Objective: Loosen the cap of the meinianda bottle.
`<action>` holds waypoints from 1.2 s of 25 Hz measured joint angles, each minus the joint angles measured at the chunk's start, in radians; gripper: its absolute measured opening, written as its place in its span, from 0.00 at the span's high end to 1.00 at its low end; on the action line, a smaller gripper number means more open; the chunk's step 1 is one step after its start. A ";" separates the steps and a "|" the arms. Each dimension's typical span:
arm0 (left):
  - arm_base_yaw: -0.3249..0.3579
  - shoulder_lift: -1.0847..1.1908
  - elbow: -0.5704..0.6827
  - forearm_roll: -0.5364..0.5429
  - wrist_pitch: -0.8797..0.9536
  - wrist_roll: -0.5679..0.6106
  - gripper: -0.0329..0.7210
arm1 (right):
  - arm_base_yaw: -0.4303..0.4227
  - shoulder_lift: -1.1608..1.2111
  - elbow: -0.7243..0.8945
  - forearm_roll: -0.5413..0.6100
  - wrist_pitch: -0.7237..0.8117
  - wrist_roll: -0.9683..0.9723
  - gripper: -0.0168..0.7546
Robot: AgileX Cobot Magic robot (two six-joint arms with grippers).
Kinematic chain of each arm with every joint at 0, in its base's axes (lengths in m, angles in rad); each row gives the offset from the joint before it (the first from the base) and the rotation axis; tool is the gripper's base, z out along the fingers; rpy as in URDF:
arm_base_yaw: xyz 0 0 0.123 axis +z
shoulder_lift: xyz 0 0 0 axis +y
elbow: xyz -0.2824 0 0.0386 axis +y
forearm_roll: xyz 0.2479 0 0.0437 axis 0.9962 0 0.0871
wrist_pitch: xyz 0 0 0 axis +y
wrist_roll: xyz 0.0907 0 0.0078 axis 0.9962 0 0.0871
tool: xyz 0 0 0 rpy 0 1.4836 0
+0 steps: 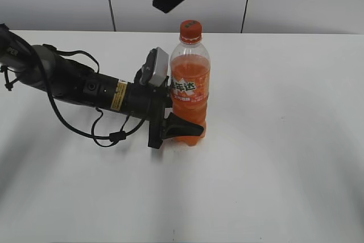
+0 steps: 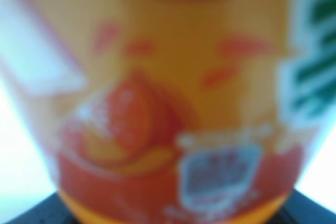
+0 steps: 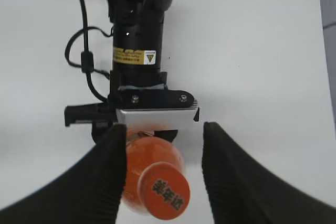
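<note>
Our left gripper [image 1: 181, 122] clamps the tall clear plastic soda bottle [image 1: 189, 92] standing mid-table, arm reaching from nine o'clock. Our right gripper [image 3: 164, 145] hangs spread above the ribbed orange screw cap [image 3: 168, 196]; twisting remains.

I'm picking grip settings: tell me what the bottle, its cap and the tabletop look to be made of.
Meinianda bottle: clear, glossy plastic by the look; the orange drink shows through.
Cap: opaque orange plastic, probably; ribbed side, printed top in the right wrist view.
Table: smooth matte white surface; material unclear, possibly laminate.
</note>
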 joint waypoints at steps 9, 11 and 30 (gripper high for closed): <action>0.000 0.000 0.000 0.000 0.000 0.000 0.42 | 0.000 -0.001 -0.014 -0.075 0.000 0.625 0.52; 0.000 0.000 0.000 0.000 0.000 0.000 0.42 | 0.000 -0.001 -0.014 -0.116 0.000 0.812 0.52; 0.000 0.000 0.000 0.000 0.002 0.000 0.42 | 0.000 -0.025 0.052 -0.201 0.001 1.376 0.52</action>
